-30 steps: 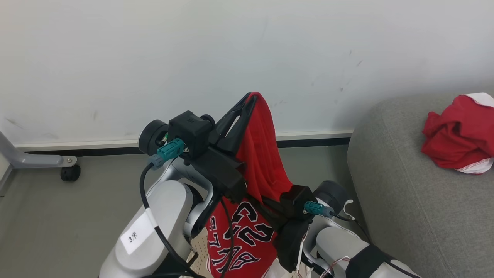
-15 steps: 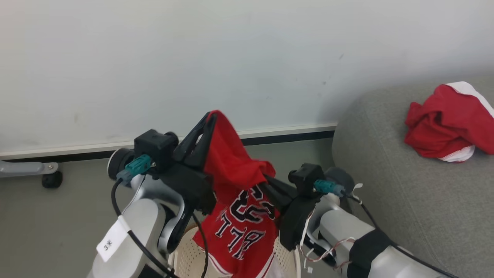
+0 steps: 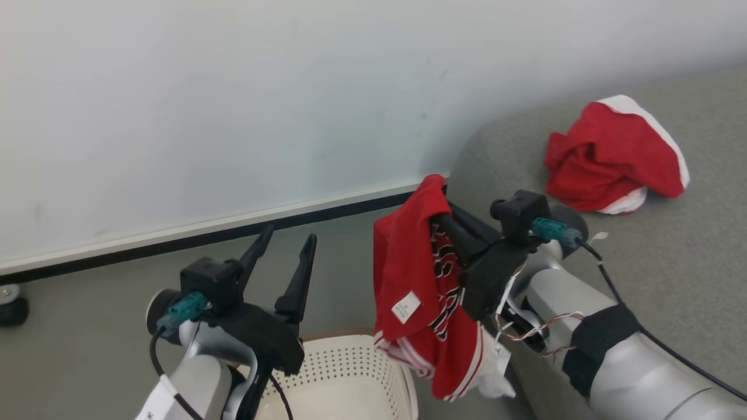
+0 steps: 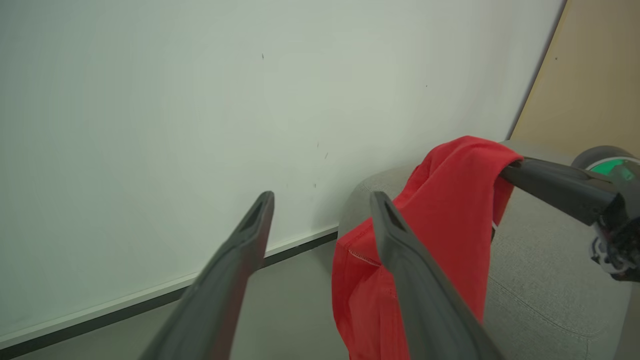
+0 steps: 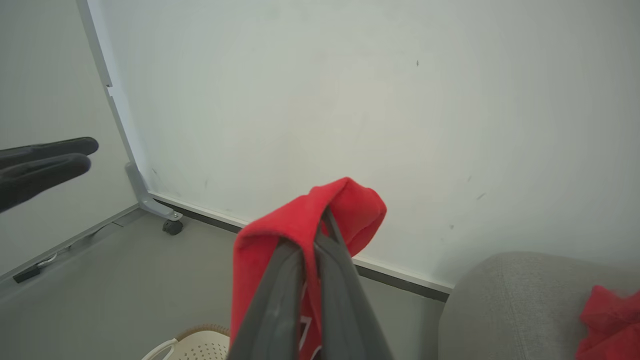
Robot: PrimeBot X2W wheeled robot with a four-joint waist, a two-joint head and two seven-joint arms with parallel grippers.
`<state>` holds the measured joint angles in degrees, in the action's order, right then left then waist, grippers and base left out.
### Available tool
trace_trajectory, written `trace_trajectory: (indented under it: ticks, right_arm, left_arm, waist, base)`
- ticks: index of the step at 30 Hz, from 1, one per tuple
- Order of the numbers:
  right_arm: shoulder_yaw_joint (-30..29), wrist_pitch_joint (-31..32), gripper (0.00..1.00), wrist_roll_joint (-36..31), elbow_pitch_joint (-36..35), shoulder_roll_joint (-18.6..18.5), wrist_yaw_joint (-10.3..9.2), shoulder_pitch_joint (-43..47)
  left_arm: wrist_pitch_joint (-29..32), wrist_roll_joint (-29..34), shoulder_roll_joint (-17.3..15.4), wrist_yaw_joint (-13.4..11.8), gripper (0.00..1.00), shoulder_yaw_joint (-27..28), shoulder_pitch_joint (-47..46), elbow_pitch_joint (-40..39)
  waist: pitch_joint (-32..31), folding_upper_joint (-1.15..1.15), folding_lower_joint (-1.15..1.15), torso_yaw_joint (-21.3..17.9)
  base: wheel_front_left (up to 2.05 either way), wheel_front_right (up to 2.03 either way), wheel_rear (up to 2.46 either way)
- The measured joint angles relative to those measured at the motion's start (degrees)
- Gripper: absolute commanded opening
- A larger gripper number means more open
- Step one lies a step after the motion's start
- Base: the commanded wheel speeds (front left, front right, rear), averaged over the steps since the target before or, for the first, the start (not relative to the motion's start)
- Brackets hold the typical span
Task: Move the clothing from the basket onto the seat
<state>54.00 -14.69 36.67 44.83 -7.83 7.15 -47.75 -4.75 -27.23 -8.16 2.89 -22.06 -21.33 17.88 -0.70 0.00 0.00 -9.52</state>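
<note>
- The right gripper (image 5: 320,235) is clamped on a bunched fold of the red jersey (image 3: 408,274), its two fingers pressed together with cloth wrapped over the tips.
- The jersey hangs in the air between the basket (image 3: 350,373) and the seat (image 3: 642,280), with its striped hem low beside the basket's rim.
- The left gripper (image 3: 290,234) stands spread wide and holds nothing, above the basket and apart from the cloth.
- A second red garment (image 3: 613,157) lies crumpled on the seat cushion, well clear of the arm.
- This looks light and thoroughly limp. It drapes straight down from the pinch and folds over itself, so it has no stiffness to steer by.
- Expect swing and trailing. The long lower part will likely lag behind the arm and could brush the seat's front edge.
- The knit looks thin and smooth, so a shallow pinch could slip. A thick gathered fold like this one near the top is the sensible hold.
- Something white (image 3: 496,385) dangles at the hem. I cannot tell whether it is trim or a separate piece, and if it is loose it may drop off.
- Nothing here is fragile. The one snag risk is the loose wiring by the right wrist, close behind the cloth.
</note>
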Motion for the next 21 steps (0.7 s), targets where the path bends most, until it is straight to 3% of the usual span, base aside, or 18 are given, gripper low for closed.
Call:
trace_trajectory:
  ticks: [21]
  right_arm:
    - [-5.4,0.0,0.0,-4.2,-9.3,-8.5,-1.62,0.0]
  left_arm:
    - [-3.9,2.0,1.4,0.6,1.0,-5.5,7.8,-2.0]
  waist:
    - [1.4,0.0,0.0,-14.9]
  base:
    - [0.0,0.0,0.0]
